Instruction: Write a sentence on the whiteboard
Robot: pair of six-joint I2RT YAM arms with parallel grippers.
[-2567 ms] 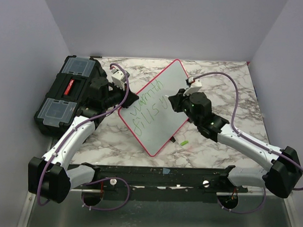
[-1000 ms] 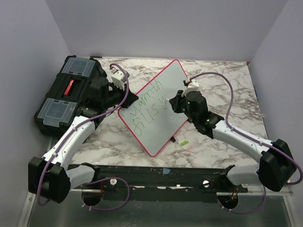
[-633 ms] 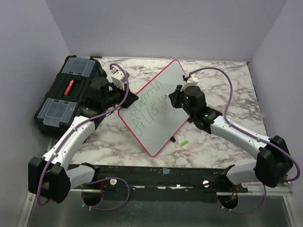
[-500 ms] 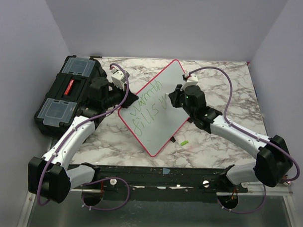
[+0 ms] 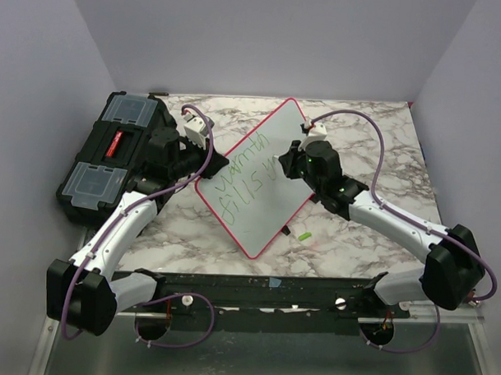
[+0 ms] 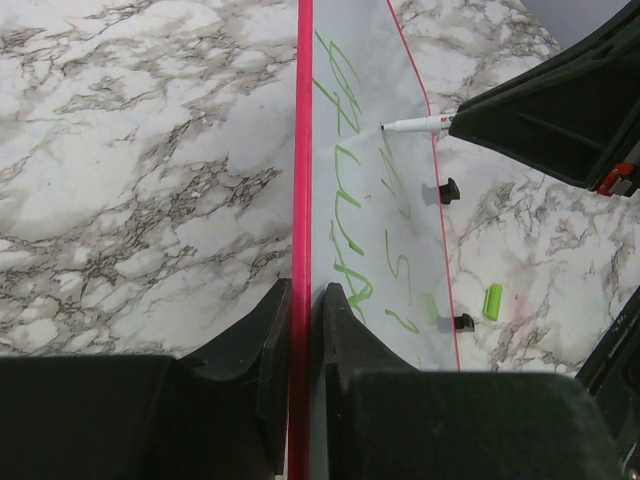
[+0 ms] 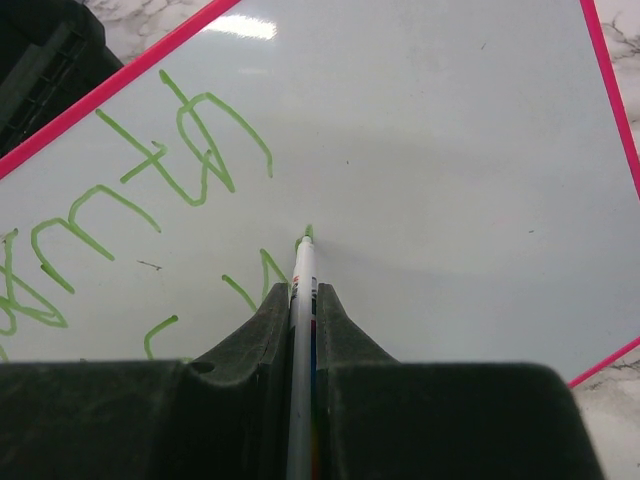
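Note:
The whiteboard [image 5: 258, 196], white with a pink rim, stands tilted at the middle of the table. My left gripper [image 5: 215, 165] is shut on its left rim [image 6: 303, 150], one finger on each side [image 6: 303, 288]. Green lettering of the sentence [image 5: 243, 175] runs in two lines across the board [image 6: 345, 230]. My right gripper [image 5: 286, 162] is shut on a white marker [image 7: 303, 275]. The marker's tip touches the board at the end of a fresh green stroke [image 7: 308, 232], right of the second line. In the left wrist view the marker [image 6: 420, 125] meets the board face.
A black toolbox [image 5: 112, 154] with clear lid compartments sits at the left, behind my left arm. A green marker cap [image 5: 304, 235] lies on the marble near the board's lower right edge. Two black clips [image 6: 449, 190] sit along that edge. Walls close in on three sides.
My right gripper has shifted left and a little further back across the board with the marker. The left gripper and the whiteboard have held still.

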